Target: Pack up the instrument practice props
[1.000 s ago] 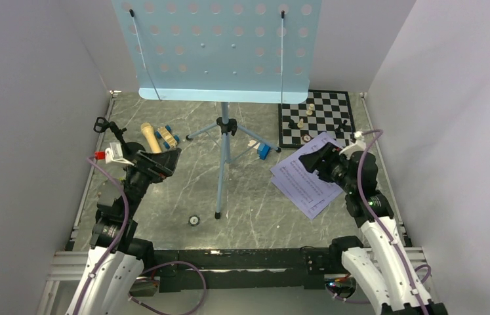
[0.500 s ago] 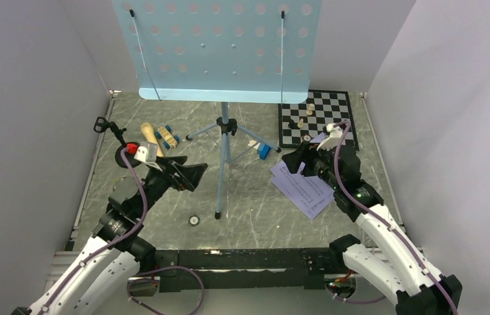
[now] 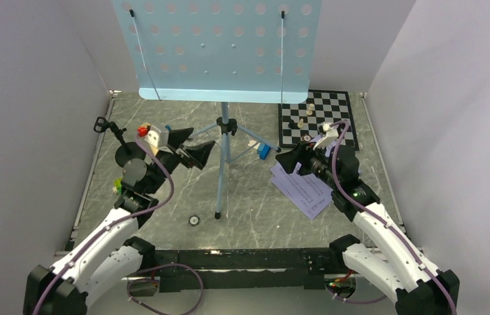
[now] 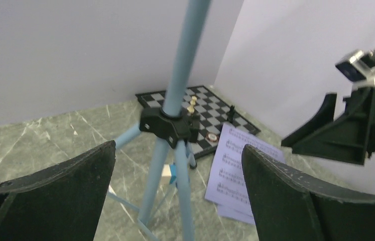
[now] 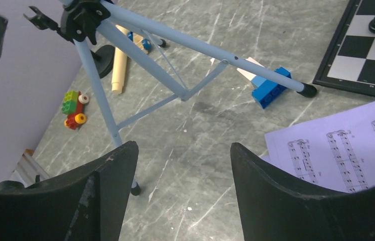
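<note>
The light-blue music stand (image 3: 224,141) stands mid-table on tripod legs, its perforated desk (image 3: 216,46) high at the back. My left gripper (image 3: 203,136) is open just left of the pole; in the left wrist view the pole and its black hub (image 4: 167,125) sit ahead between the open fingers, untouched. My right gripper (image 3: 283,161) is open right of the pole, above the lavender sheet-music pages (image 3: 307,190) lying flat. The tan microphone (image 5: 120,70) lies by the black mic stand's round base (image 5: 106,59).
A chessboard (image 3: 317,118) with pieces lies at the back right. A blue block (image 3: 264,151) sits by a tripod foot, and a coloured toy car (image 5: 73,108) is near the left wall. A small ring (image 3: 194,220) lies near the front tripod foot. White walls enclose three sides.
My left arm swung forward and right, from near the microphone to beside the stand's pole. My right gripper shifted left and back off the middle of the pages. Both stayed open.
</note>
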You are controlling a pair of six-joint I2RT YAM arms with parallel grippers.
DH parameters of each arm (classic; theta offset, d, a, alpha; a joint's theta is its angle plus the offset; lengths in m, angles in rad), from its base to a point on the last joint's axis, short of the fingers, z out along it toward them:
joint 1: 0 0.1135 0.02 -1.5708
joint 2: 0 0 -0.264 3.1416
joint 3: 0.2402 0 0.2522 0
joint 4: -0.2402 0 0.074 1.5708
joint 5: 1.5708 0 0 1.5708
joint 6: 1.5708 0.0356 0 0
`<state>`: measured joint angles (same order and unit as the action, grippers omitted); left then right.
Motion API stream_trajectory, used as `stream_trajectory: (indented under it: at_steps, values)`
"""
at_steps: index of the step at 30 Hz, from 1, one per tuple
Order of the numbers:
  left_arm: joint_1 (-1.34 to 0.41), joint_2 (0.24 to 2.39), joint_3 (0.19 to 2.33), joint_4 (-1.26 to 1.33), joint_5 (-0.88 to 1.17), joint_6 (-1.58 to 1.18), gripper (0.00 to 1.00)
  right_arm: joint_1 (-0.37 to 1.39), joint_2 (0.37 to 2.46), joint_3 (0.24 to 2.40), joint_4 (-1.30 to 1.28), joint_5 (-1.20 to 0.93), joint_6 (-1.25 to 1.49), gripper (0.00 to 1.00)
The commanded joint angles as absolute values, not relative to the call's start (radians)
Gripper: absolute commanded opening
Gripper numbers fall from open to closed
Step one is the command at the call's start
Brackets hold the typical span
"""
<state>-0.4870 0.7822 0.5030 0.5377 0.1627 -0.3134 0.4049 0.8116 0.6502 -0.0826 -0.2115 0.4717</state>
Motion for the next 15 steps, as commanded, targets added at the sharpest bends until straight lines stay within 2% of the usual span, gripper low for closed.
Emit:
stream_trajectory:
  at_steps: [1, 8, 15]
  values:
    - [-0.368, 0.877, 0.504, 0.94, 0.37, -0.489, 0.99, 0.41, 0.822, 0.656, 0.025, -0.276, 0.491, 0.72]
    - [-0.345, 1.051, 0.651, 1.033, 0.451, -0.486, 0.98, 0.41, 0.844, 0.635, 0.071, -0.323, 0.525, 0.72]
    - [-0.345, 1.229, 0.733, 1.175, 0.45, -0.496, 0.94, 0.411, 0.846, 0.602, 0.099, -0.339, 0.558, 0.72]
